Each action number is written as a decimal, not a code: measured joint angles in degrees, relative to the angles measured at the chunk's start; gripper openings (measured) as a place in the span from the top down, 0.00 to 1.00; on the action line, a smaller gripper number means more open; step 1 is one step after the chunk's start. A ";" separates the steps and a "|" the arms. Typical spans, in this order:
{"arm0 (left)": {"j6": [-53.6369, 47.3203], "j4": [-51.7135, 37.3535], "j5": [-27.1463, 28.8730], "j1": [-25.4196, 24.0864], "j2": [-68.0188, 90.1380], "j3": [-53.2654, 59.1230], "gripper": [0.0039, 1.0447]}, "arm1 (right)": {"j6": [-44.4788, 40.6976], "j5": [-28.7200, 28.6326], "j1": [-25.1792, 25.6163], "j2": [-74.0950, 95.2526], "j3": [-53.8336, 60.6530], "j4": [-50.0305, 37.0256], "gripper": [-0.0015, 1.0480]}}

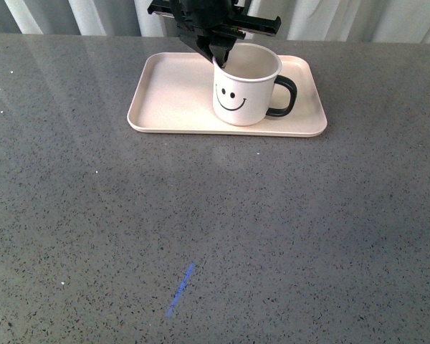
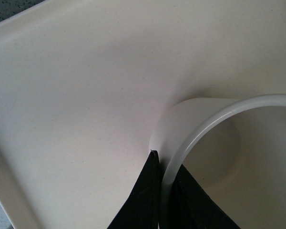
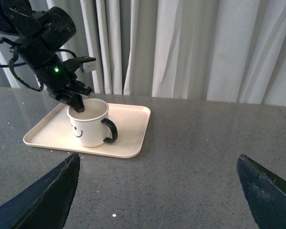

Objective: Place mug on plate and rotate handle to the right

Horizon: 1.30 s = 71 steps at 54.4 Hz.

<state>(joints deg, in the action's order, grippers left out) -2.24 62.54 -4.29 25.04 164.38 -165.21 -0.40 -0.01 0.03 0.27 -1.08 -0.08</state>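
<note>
The cream-white mug point(image 1: 244, 89) with a black smiley face stands upright on the pale pink plate point(image 1: 168, 93) at the table's far side. Its black handle point(image 1: 283, 97) points right in the front view. My left gripper point(image 1: 221, 59) comes down from above and is shut on the mug's left rim, one finger inside and one outside. The left wrist view shows the rim point(image 2: 195, 138) pinched between the black fingers point(image 2: 140, 200) over the plate point(image 2: 76, 95). In the right wrist view the mug point(image 3: 88, 123) and plate point(image 3: 128, 129) lie far off. My right gripper point(image 3: 157, 191) is open and empty over bare table.
The grey speckled table point(image 1: 215, 229) stretches toward the near edge, with a short blue streak point(image 1: 179, 289) on it. White curtains point(image 3: 190, 47) hang behind the table. The left arm point(image 3: 43, 43) reaches over the plate's back edge.
</note>
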 joint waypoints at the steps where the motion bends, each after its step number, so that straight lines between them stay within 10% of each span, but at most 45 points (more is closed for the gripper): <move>1: -0.04 0.00 0.00 0.00 0.00 0.00 0.98 | 0.00 0.00 0.00 0.00 0.00 0.00 0.09; 11: -0.09 0.00 -0.17 0.00 0.00 0.00 0.97 | 0.00 0.00 0.00 0.00 0.00 0.00 0.09; 28: -1.05 -0.42 -0.74 0.00 -0.20 -0.04 0.38 | 0.00 0.00 0.00 0.00 0.00 0.00 0.09; 38: -1.33 -14.32 -3.21 -0.57 -13.73 19.67 0.07 | 0.00 0.02 0.00 0.00 0.00 0.00 0.09; 52: 0.24 -28.06 -0.74 -2.54 -32.26 38.84 0.09 | 0.00 0.00 0.00 0.00 0.00 0.00 0.09; 60: 1.29 -67.41 21.40 -3.15 -42.21 66.82 0.30 | 0.00 0.00 0.00 0.00 0.00 0.00 0.09; 71: 1.77 -108.08 20.74 -7.76 -58.49 102.44 0.61 | 0.00 0.07 0.00 0.00 0.00 0.00 0.09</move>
<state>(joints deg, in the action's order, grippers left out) -0.47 -45.54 16.45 17.28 105.89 -62.76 -0.40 0.05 0.03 0.27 -1.08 -0.08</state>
